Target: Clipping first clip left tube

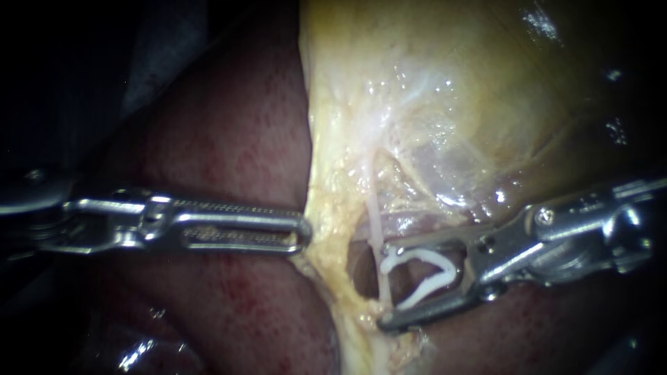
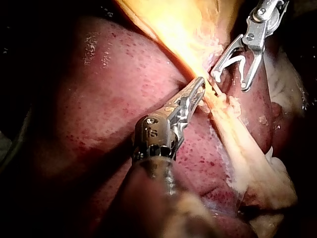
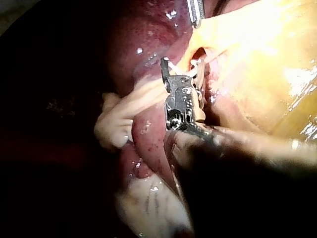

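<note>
Over the dark red liver (image 1: pixel 229 132), our left instrument (image 1: pixel 303 233) comes in level, its jaws closed together on the edge of the pale yellow tissue (image 1: pixel 330 201) below the gallbladder (image 1: pixel 451 83). Just right of that edge, a thin pale tube (image 1: pixel 374 219) runs downward across the mouth of the white clip (image 1: pixel 445 272). Our right instrument (image 1: pixel 385 283) carries that clip between widely spread jaws, both touching it, and the clip itself stands open.

Glossy wet liver (image 1: pixel 236 139), slick gallbladder (image 1: pixel 451 83), smooth white clip (image 1: pixel 417 256), shiny metal left instrument (image 1: pixel 302 232).
</note>
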Motion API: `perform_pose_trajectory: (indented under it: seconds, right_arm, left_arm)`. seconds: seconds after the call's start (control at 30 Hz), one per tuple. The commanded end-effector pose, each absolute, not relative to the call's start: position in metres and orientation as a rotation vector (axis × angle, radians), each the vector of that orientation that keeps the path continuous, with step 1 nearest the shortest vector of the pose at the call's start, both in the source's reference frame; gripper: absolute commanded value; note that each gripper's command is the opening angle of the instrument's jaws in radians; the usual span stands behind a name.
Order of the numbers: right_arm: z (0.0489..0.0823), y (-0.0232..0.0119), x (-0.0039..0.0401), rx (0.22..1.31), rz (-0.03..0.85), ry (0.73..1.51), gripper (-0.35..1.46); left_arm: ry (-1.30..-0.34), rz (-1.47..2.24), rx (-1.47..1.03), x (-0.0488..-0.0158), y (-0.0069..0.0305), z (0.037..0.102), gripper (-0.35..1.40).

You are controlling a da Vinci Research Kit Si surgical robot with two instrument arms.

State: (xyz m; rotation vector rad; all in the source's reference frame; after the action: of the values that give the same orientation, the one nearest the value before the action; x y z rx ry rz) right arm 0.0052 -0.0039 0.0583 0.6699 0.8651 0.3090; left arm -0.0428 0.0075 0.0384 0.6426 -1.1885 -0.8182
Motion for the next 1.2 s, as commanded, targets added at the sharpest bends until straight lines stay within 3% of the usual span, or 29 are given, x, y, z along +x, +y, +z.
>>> perform_pose_trajectory:
  seconds: [0.03, 0.5, 1.2]
  right_arm:
    - [0.0584, -0.0041, 0.0054, 0.671, 0.307, 0.864, 0.59]
    - [0.0612, -0.0059, 0.0073, 0.688, 0.279, 0.855, 0.59]
    - [0.0621, -0.0078, 0.0103, 0.724, 0.251, 0.841, 0.57]
  left_arm:
    - [-1.191, -0.820, 0.642, -0.0428, 0.0075, 0.0382, -0.35]
    - [-1.197, -0.823, 0.642, -0.0431, 0.0072, 0.0373, -0.35]
    - [-1.200, -0.823, 0.643, -0.0432, 0.0073, 0.0373, -0.35]
